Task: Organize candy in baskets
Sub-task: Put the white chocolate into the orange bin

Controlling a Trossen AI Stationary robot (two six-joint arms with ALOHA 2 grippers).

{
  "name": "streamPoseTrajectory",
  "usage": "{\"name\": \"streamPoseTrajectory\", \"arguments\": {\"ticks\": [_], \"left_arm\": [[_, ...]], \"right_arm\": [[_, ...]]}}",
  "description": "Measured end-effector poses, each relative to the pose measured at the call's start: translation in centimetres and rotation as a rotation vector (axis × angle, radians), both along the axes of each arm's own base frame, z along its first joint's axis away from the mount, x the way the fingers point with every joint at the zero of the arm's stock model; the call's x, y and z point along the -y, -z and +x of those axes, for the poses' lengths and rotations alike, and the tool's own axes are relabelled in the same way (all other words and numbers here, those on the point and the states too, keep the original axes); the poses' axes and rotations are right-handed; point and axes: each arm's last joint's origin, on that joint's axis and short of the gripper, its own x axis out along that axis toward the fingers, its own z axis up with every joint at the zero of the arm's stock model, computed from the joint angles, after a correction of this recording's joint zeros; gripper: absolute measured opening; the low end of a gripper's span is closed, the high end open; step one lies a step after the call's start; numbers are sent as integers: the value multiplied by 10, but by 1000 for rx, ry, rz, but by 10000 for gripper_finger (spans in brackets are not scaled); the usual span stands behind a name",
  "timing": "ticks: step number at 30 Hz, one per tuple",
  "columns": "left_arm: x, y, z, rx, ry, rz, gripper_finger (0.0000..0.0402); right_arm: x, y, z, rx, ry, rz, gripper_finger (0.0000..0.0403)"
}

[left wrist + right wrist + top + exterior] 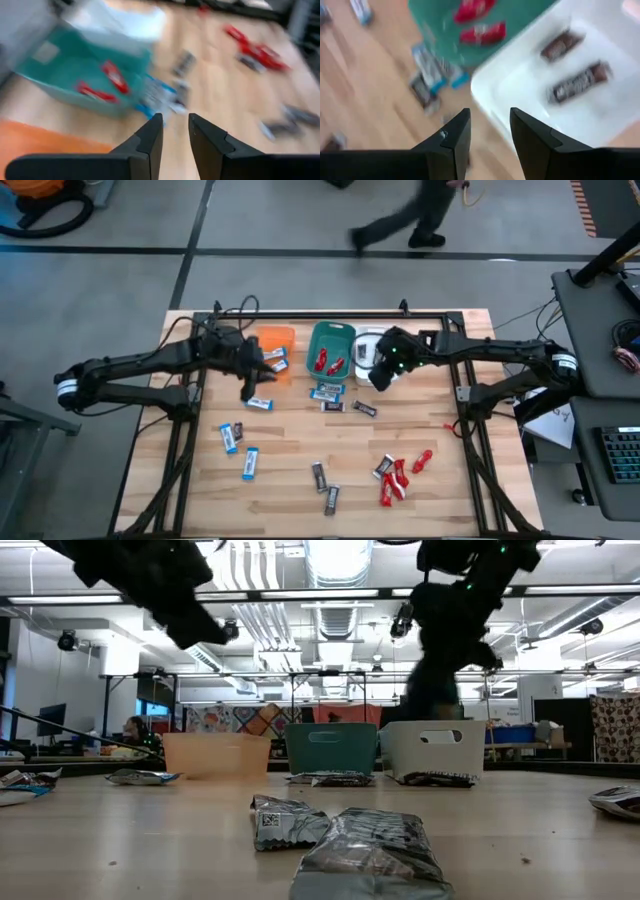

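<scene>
Three baskets stand in a row at the table's far side: orange (278, 340), teal (331, 348) and white (366, 346). The teal basket (75, 70) holds two red candy bars (480, 32). In the white basket (580, 105) lie two dark bars (577, 82). Blue-and-white bars (276, 360) lie in the orange one. More candy lies loose on the wood: blue-and-white (240, 448), dark (324, 485), red (398, 478). My left gripper (175, 130) hovers open by the orange basket's near side. My right gripper (490, 127) hovers open over the white basket's near corner. Neither has anything between its fingers.
Two blue-and-white bars (327, 391) and two dark bars (363, 409) lie just in front of the teal basket. Dark bars (370, 850) lie close to the low camera. A black frame rail (330, 313) runs along the far edge. A person walks beyond the table (400, 225).
</scene>
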Motion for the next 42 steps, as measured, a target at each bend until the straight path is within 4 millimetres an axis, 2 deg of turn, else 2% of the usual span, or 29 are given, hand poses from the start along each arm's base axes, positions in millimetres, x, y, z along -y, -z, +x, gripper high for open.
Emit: {"name": "streamPoseTrajectory", "arguments": {"ticks": [8,14,22,25,27,30,35,39,42], "left_arm": [[25,17,-7,-213,118,-100,77],[52,20,-4,-244,255,-83,77],[82,27,-6,-292,211,38,77],[87,30,-6,-307,143,52,77],[86,33,-4,-322,22,33,77],[85,40,0,-348,-150,-47,77],[87,57,11,-431,-299,-155,77],[88,77,21,-525,-352,-153,78],[90,88,29,-561,-330,-73,78]], "right_arm": [[-16,-5,1,-41,-92,-19,130],[-21,-4,2,-39,-119,-27,134],[-23,-4,5,-25,-144,-44,130],[-22,-5,7,-7,-164,-65,133],[-22,-6,8,12,-169,-74,134],[-22,-7,9,17,-178,-87,132],[-21,-7,9,13,-185,-117,128],[-21,-7,9,12,-186,-119,130],[-21,-7,9,12,-186,-119,132]]}}
